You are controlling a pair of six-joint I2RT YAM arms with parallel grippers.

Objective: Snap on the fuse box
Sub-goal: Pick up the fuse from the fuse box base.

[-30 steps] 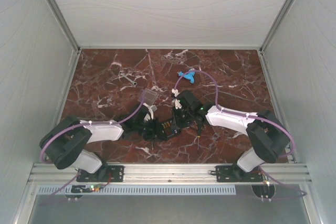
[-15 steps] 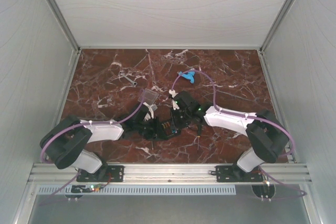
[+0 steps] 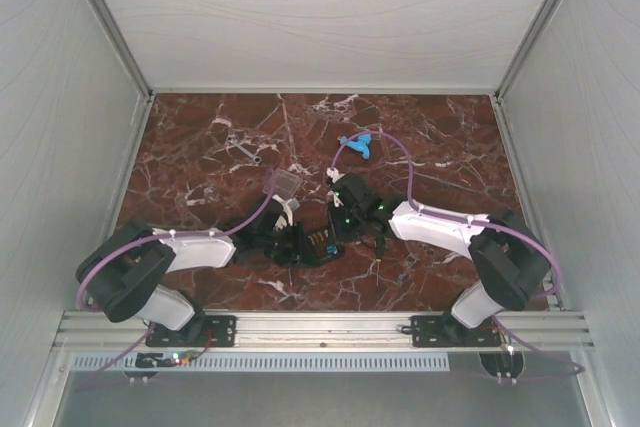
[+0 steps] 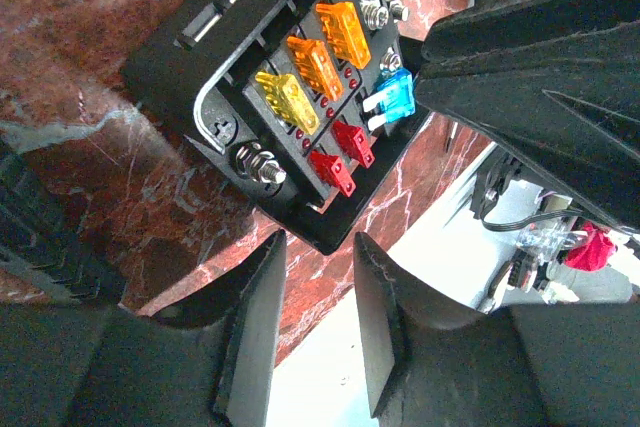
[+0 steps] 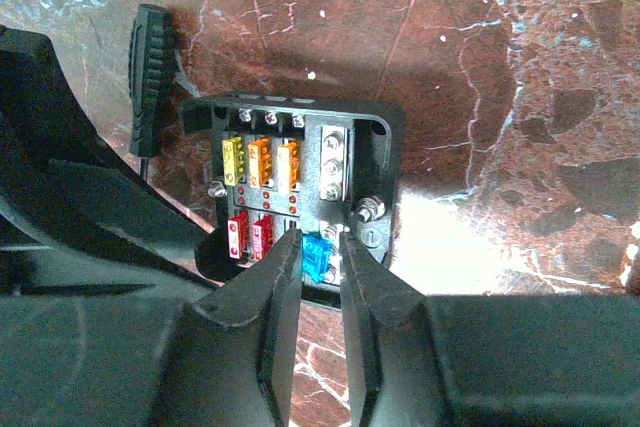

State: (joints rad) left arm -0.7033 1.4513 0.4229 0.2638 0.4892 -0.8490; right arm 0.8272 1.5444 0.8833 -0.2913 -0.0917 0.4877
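One small shift: the right fingers (image 5: 270, 297) have edged in over the fuse box (image 3: 316, 243) on the bench (image 3: 200, 157), narrowly straddling its blue fuse (image 5: 318, 255), grip unclear. The left fingers (image 4: 255, 307) sit narrow at its edge, hold unclear; the clear lid (image 3: 283, 185) lies apart, not yet snapped on.

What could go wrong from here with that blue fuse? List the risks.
1. The blue fuse sits between the right tool's fingers, metal legs showing in the left wrist view; likely not fully seated, it could lift out as the tool backs away.
2. A raised fuse could stop the clear lid, lying apart on the table, from snapping onto the fuse box.
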